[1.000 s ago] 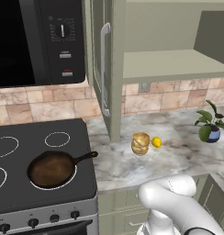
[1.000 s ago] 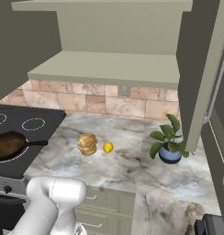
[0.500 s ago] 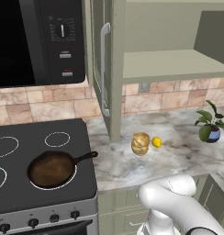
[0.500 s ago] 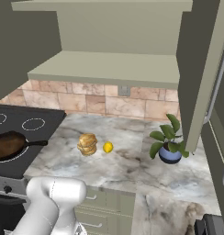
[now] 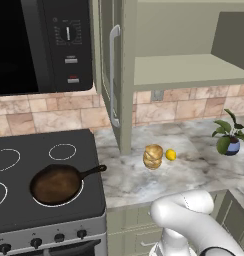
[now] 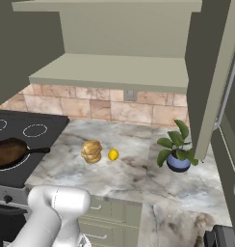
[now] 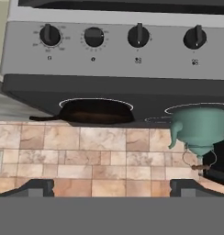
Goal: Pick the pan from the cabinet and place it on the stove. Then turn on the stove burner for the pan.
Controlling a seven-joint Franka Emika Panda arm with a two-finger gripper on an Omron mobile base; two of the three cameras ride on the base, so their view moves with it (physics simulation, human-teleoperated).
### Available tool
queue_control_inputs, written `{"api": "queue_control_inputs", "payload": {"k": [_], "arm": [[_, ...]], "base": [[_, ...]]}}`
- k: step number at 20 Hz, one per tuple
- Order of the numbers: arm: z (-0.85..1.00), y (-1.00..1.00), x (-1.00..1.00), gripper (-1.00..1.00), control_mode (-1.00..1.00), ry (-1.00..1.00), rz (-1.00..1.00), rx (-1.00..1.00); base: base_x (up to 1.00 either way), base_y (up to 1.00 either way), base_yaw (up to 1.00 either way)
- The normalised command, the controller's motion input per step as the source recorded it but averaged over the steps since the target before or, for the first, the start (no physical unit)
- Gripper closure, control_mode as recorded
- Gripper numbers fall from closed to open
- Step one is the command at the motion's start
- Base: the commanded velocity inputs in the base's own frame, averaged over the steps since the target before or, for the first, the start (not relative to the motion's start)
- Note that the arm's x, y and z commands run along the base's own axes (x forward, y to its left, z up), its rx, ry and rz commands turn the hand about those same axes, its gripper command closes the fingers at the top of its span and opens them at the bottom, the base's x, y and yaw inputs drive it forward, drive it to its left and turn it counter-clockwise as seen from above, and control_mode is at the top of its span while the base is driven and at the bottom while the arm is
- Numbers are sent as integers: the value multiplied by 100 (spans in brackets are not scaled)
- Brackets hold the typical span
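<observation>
The pan (image 5: 56,183) sits on the stove (image 5: 24,145), over a large white-ring stove burner (image 5: 80,192) at its front right, with the handle pointing right toward the counter. It also shows on the far left of the right base view as the pan (image 6: 8,152). The hand view is rolled upside down: the pan (image 7: 95,111) hangs below the stove's silver front strip (image 7: 114,69) and several black knobs (image 7: 94,36). My gripper (image 7: 116,187) is open and holds nothing, facing the stove front. The cabinet (image 5: 184,70) stands open with a bare shelf.
A teal kettle (image 7: 198,126) stands on the stove beside the pan. On the marble counter are a brown bread roll (image 5: 153,156), a lemon (image 5: 170,154) and a potted plant (image 5: 229,137). A black microwave (image 5: 39,40) hangs over the stove. The cabinet door (image 5: 111,75) juts out.
</observation>
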Motion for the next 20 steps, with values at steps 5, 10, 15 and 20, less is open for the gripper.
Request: {"api": "queue_control_inputs", "payload": {"k": [5,10,15,20], "arm": [[-9,0,22,-100,-100,0,6,0],[-16,0,25,-100,-100,0,6,0],[-24,0,17,-100,-100,0,3,0],[-31,0,6,-100,-100,0,1,0]], "base": [[0,0,0],[0,0,0],[0,0,0],[0,0,0]]}}
